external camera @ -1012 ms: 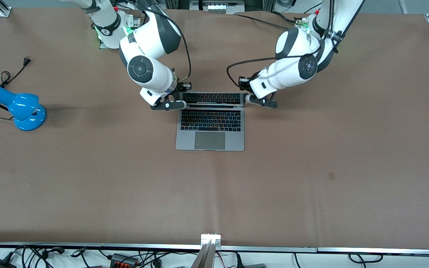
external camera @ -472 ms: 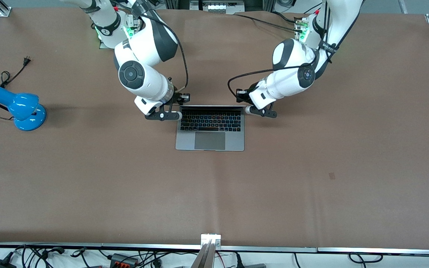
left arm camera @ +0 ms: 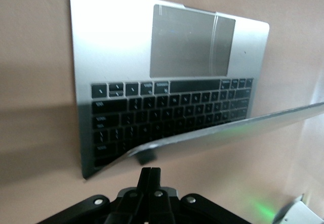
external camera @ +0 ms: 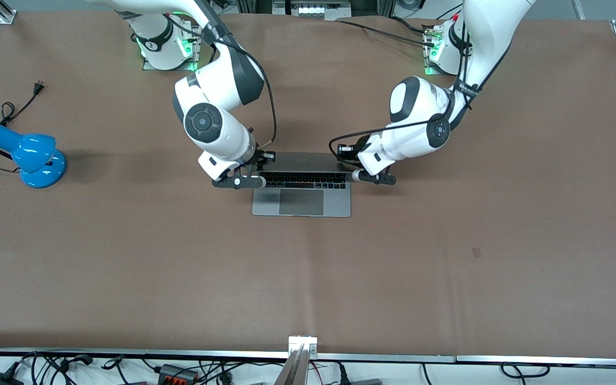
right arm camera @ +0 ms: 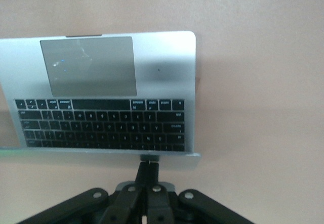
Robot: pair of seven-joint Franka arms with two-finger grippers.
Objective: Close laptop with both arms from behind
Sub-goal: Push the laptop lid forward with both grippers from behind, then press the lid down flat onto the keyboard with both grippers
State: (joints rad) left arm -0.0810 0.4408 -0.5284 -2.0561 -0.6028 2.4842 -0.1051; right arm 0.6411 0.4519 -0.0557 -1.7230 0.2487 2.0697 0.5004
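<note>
I'm seeing the laptop (external camera: 301,199) sitting mid-table, lid tilting down over its keys. My right gripper (external camera: 254,176) and left gripper (external camera: 352,172), both with jaws pressed shut and holding nothing, are touching the lid's upper corners. A blue lamp (external camera: 27,155) is resting toward the right arm's end

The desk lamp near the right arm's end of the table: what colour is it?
Bright blue, with a black cord; the lamp shows best in the front view.

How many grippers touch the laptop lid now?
2. The right gripper pushes the lid at the lamp end; the left gripper pushes its other corner. Both are shut.
</note>
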